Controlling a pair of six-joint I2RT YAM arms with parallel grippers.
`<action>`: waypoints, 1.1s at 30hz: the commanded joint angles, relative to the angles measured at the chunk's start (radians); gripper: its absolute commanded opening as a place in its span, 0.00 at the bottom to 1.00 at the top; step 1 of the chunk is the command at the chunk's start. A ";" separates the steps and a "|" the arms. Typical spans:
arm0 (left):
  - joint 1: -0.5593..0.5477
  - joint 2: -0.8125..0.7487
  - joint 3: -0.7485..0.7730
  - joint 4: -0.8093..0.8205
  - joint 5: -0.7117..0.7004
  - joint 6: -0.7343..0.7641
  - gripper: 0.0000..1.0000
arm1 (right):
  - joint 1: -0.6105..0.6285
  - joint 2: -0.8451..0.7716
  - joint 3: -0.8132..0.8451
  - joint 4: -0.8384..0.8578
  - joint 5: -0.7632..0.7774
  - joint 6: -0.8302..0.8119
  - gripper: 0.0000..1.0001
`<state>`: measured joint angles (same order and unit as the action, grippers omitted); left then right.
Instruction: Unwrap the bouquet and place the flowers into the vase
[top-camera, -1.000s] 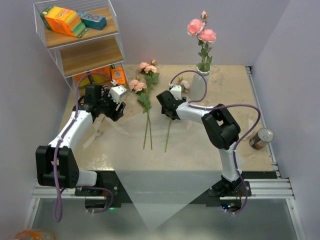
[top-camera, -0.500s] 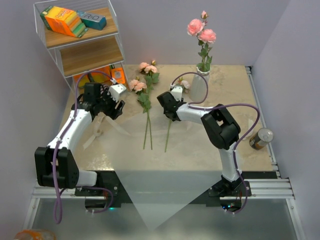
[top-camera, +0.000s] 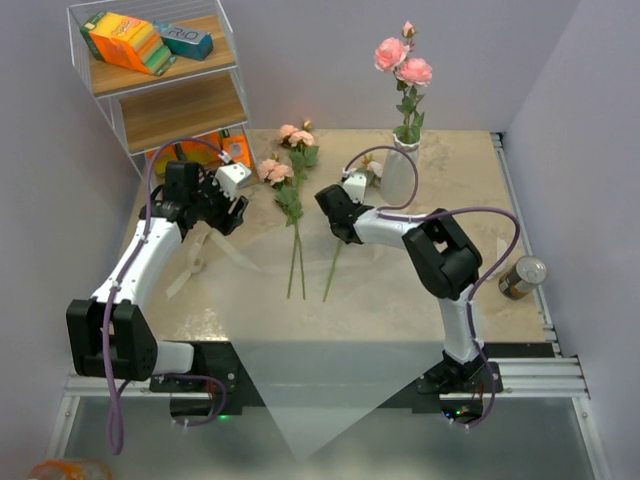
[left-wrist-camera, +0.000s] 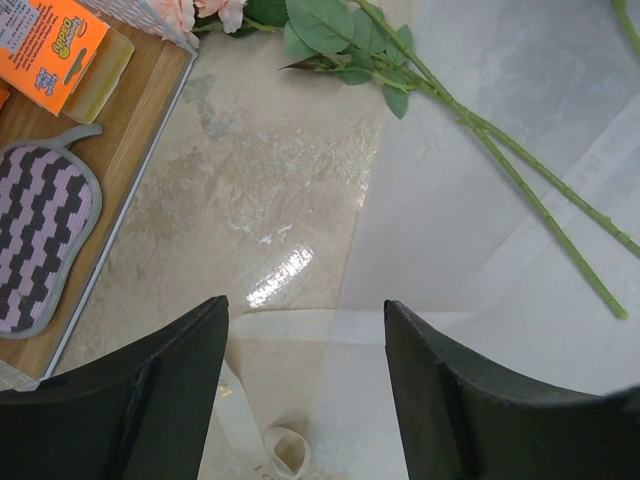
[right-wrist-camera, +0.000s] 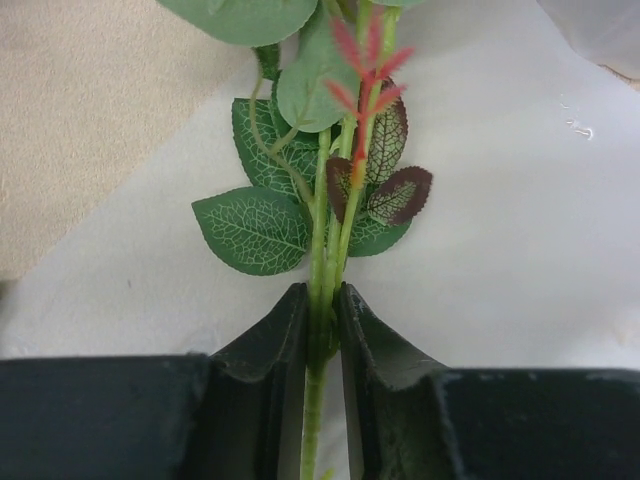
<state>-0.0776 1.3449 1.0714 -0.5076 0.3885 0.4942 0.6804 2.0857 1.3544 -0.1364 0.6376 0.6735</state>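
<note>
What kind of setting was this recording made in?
Most likely a robot lab cell staged as a home tabletop. Plain lilac walls close in the table, a metal rail runs along its near edge, and a wire shelf holds household packets.

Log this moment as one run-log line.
right jaws: shut on flower stem | left jaws: open, empty, over wrapping paper | vase: holds roses

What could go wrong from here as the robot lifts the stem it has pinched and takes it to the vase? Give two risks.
1. The right gripper pinches only a thin stem, so the flower might pivot or slip when lifted.
2. The vase has a narrow neck with roses standing in it; the new stem may miss the opening or knock the vase.
</note>
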 joint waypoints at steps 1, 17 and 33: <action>0.009 -0.035 0.021 0.000 -0.013 0.026 0.68 | 0.002 -0.064 -0.035 0.024 0.002 0.021 0.18; 0.010 -0.036 0.002 -0.017 -0.010 0.040 0.69 | 0.007 -0.386 -0.161 0.449 -0.228 -0.405 0.00; 0.010 -0.013 0.009 0.009 -0.004 0.014 0.67 | 0.025 -0.763 -0.189 0.980 -0.443 -0.986 0.00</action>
<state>-0.0776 1.3205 1.0695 -0.5301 0.3775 0.5159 0.7067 1.3613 1.1328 0.6403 0.2249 -0.1230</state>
